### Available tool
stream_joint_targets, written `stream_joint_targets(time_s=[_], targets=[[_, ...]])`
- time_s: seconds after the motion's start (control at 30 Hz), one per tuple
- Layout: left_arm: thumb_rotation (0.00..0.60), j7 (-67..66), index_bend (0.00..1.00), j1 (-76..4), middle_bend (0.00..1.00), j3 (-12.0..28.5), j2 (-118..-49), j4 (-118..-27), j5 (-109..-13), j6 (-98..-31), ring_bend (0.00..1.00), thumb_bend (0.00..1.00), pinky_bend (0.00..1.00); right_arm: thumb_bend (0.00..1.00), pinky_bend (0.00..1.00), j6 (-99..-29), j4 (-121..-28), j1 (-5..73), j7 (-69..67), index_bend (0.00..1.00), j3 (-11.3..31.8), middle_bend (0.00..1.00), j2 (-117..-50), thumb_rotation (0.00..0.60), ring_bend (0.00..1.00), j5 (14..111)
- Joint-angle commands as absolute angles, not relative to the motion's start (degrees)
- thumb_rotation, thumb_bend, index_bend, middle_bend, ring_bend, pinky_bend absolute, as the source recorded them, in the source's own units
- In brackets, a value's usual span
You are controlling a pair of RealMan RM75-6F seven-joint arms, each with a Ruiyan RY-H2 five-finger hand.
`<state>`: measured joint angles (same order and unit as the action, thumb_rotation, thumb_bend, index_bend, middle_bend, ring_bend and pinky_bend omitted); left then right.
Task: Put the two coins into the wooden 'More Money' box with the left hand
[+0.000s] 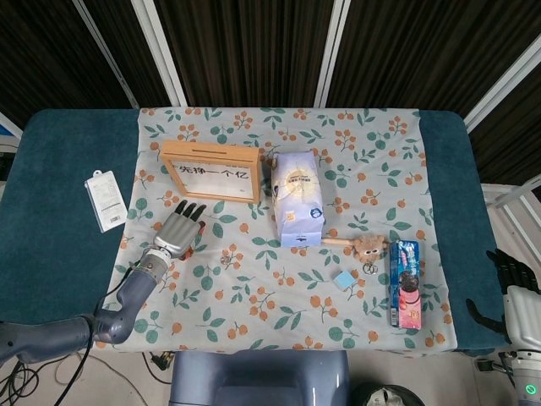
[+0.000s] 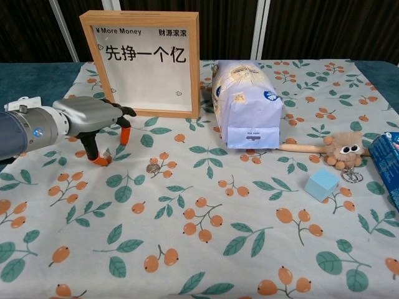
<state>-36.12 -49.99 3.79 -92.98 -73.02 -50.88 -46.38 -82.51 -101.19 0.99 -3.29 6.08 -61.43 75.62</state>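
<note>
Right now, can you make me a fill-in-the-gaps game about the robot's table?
1. The wooden box has the English words "More ____" printed on it.
2. The left hand reaches down with ____ fingertips near a coin.
3. The little cube in front of the fuzzy toy is light ____.
4. The other coin lies flat on the ____ tablecloth.

Missing words: Money; orange; blue; flowery

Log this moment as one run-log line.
left hand: fingertips down at first coin, grasp unclear | second coin: on cloth | More Money box: upright | right hand: idle off table
</note>
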Motion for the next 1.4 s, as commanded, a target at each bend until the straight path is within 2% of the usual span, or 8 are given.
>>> stream_joint_targets(time_s=[0.03,0.27,0.53,0.6,0.77,1.07,1.23,1.4], targets=[[0.600,-35.9,0.52,-50.1,0.02,3.9,-93.0,-73.1,-51.4,-46.7,0.00,0.26,0.00,0.37,0.00,-82.5,-101.3,1.0,-3.3,0.12,6.1,0.08,-61.4,0.600,0.06,75.6],[0.600,-36.0,0.59,-49.8,0.07,3.4,-92.9,-73.0,-52.2,-47.4,0.00,0.28,0.00,0.37,0.00,-82.2,-101.5,1.0,-3.2,0.12,6.1,0.08,-61.4,0.600,0.06,75.1],[0.600,-36.8,0.62,-49.8,0.08,3.1,-93.2,-72.6,-51.2,-47.2,0.00,0.28,0.00,0.37,0.00,-81.7,-102.2,0.9,-3.0,0.12,6.4,0.08,-61.1,0.600,0.06,73.6],[0.600,-36.9,0.62,-49.8,0.08,3.2,-93.2,-72.6,-51.0,-47.2,0.00,0.30,0.00,0.37,0.00,-81.7,-102.3,0.9,-2.8,0.12,6.4,0.08,-61.0,0.600,0.06,73.5],[0.600,-36.6,0.63,-49.7,0.08,3.3,-93.0,-72.9,-50.9,-47.4,0.00,0.45,0.00,0.37,0.00,-81.7,-102.4,1.0,-2.6,0.12,6.4,0.08,-61.0,0.600,0.06,73.4],[0.600,-37.3,0.63,-50.6,0.08,3.4,-91.7,-74.5,-47.0,-44.4,0.00,0.59,0.00,0.37,0.00,-81.5,-102.6,1.0,-2.4,0.12,6.4,0.08,-60.9,0.600,0.06,73.3],[0.600,-37.2,0.63,-51.0,0.07,4.2,-89.9,-77.5,-46.5,-45.5,0.00,0.60,0.00,0.37,0.00,-81.4,-102.7,1.0,-2.5,0.12,6.4,0.08,-60.9,0.600,0.06,73.2],[0.600,-38.2,0.62,-50.8,0.06,4.8,-83.8,-86.9,-47.3,-48.8,0.00,0.60,0.00,0.37,0.00,-81.2,-102.7,1.0,-2.5,0.12,6.4,0.08,-60.8,0.600,0.06,73.0]])
